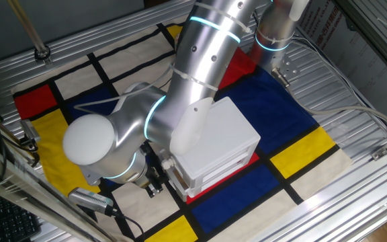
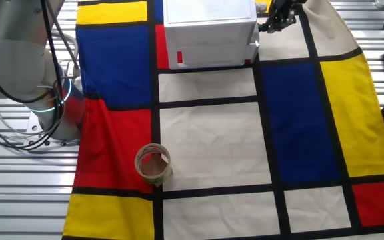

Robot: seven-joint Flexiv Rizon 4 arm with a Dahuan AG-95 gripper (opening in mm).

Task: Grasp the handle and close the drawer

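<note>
The white mini cabinet (image 1: 220,134) stands on the chequered cloth, its slotted side with red showing through facing one fixed view (image 2: 205,57). The drawer front (image 1: 175,172) faces the gripper and looks about flush with the cabinet body; in the other fixed view it is only the cabinet's right edge (image 2: 256,41). My dark gripper (image 1: 153,181) sits right at that front, also seen at the top edge (image 2: 272,21). The handle is visible beside the gripper. The frames do not show whether the fingers are closed.
A roll of tape (image 2: 153,165) stands on the cloth (image 2: 212,147) well away from the cabinet. The robot base (image 2: 52,113) with cables is at the cloth's side. The arm's elbow (image 1: 96,144) hangs over the cloth beside the cabinet.
</note>
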